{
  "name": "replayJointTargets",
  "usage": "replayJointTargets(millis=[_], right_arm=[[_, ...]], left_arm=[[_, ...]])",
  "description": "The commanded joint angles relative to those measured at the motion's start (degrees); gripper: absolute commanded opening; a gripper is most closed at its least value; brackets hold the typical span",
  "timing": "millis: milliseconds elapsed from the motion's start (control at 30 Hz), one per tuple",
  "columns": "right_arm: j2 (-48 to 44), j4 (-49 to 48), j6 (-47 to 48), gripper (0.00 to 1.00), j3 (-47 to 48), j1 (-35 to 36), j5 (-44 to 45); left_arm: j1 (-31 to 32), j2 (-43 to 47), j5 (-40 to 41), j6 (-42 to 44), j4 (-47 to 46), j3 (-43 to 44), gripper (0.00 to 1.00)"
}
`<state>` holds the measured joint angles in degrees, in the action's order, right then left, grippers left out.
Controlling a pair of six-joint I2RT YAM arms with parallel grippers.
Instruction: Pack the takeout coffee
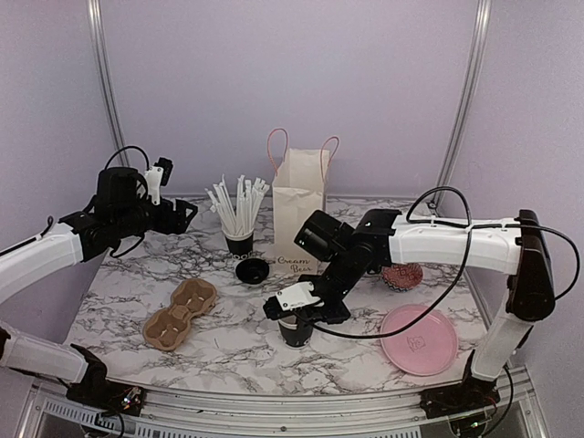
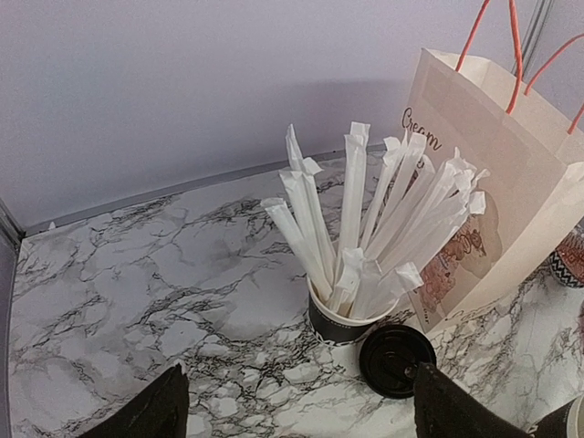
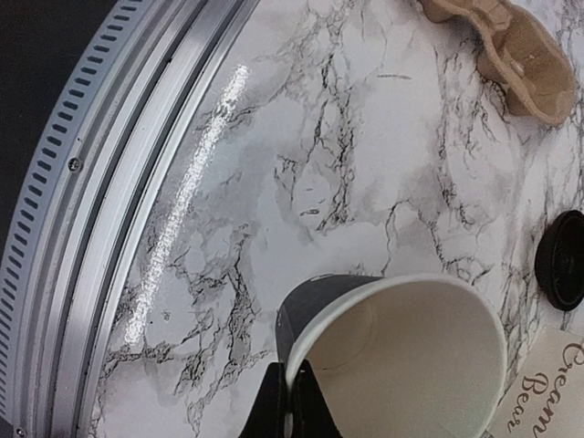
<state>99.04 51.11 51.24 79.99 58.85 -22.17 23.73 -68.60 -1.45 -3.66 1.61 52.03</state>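
Currently, entries are running from the desk's [image 1: 228,351] left edge to its right. Left gripper [image 2: 299,383]: it is hovering high over the far-left part of the desk with its fingers spread wide and carrying nothing, apparently parked out of the working arm's way. Brown cup tray [image 1: 181,313]: it is lying flat toward the near-left with its wells facing up, seemingly ready to take a cup. Straw cup [image 2: 342,319]: it is standing upright near the far edge, bristling with wrapped white straws, and is not the item wanted. Black lid [image 1: 252,270]: it is lying flat just in front of the straw cup, apart from any cup. Takeout coffee cup [image 1: 294,333]: it is sitting unlidded close to the middle of the near edge and looking tilted in the wrist view. Right gripper [image 3: 290,388]: it is pinching the cup's rim, one finger inside and one outside, a hold that is likely leaving the mouth free for the lid. Paper bag [image 1: 299,205]: it is standing open at the far edge, middle. Patterned bowl [image 1: 401,274] and pink plate [image 1: 419,339]: these are crowding the right side. Open marble is showing between tray and cup, but the near edge's metal rail [image 3: 137,182] is running close beside the cup, so any lift is wanting care there.
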Motion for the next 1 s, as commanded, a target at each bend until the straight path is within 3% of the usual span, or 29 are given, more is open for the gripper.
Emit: replayJointTargets(millis=[0, 233, 467, 633, 800, 967], right_arm=[[0.4, -3.3, -0.6, 0.02, -0.3, 0.3, -0.3], [1.2, -3.6, -0.9, 0.08, -1.8, 1.0, -0.7], [-1.9, -0.3, 0.2, 0.31, 0.1, 0.9, -1.0], [-8.7, 3.1, 0.8, 0.36, 0.3, -1.0, -2.4], [-17.7, 1.0, -1.1, 0.38, -4.1, -13.7, -10.1], [-27.7, -12.4, -8.7, 0.38, -17.4, -30.1, -15.4]], left_arm=[[0.3, -0.8, -0.3, 1.0, 1.1, 2.0, 0.85], [0.7, -2.2, -2.7, 1.1, 2.0, 2.7, 0.82], [2.3, -4.2, -3.0, 2.2, 3.5, 3.4, 0.80], [5.9, -7.6, -2.2, 4.7, 7.8, 5.8, 0.75], [9.4, -11.7, 0.8, 7.7, 12.8, 9.5, 0.71], [11.6, -19.5, 1.0, 7.5, 18.4, 16.4, 0.59]])
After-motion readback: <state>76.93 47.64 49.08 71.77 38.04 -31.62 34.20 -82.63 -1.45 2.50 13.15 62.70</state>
